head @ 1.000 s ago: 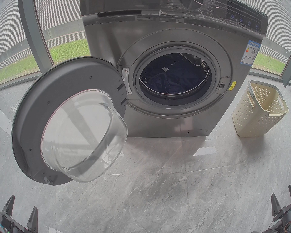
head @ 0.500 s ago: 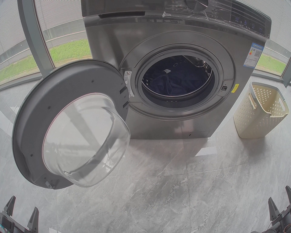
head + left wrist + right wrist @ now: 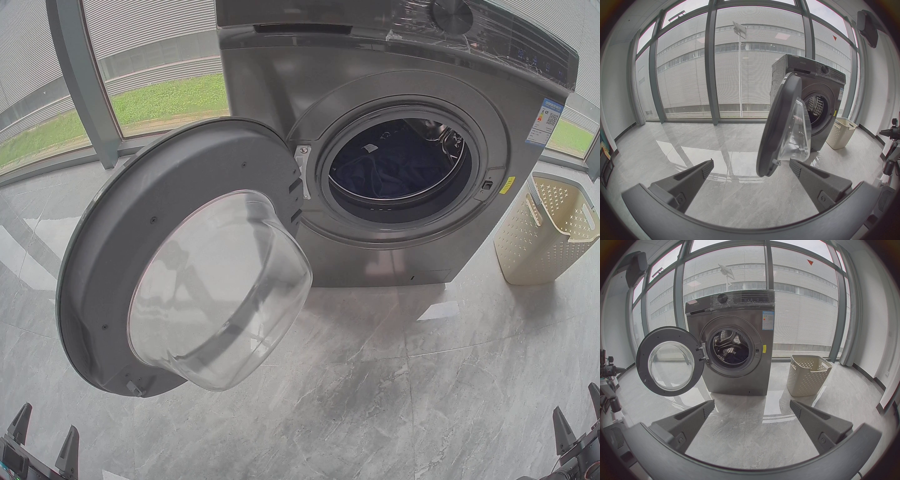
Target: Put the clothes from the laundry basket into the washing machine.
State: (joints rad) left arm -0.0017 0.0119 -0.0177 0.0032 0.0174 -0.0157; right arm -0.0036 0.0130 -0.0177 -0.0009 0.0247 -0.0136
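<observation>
Washing machine [image 3: 387, 187]: front-loader, round port open and facing the robot.

Door [image 3: 181, 262]: hinged at the left of the machine's port and swung fully out, clear bowl turned toward the robot.

Laundry basket [image 3: 544, 231]: upright just right of the machine and apart from it, mouth up. Inner walls bare as far as seen.

Clothes [image 3: 394, 165]: dark blue, in a crumpled heap low inside the machine's drum. No clear long axis.

Left gripper [image 3: 750, 162]: low, well short of the machine, on its door side. Fingers spread wide, nothing between them.

Right gripper [image 3: 751, 402]: low, well short of the machine, on its basket side. Equally wide, holding nothing.

Judgement: load looks already in the machine. Clothes lie ahead of and below both grippers, deep in the port. For any further fetch, right arm nearer the basket, entry from above along its upright axis. For the door, left arm nearer the free edge.
</observation>
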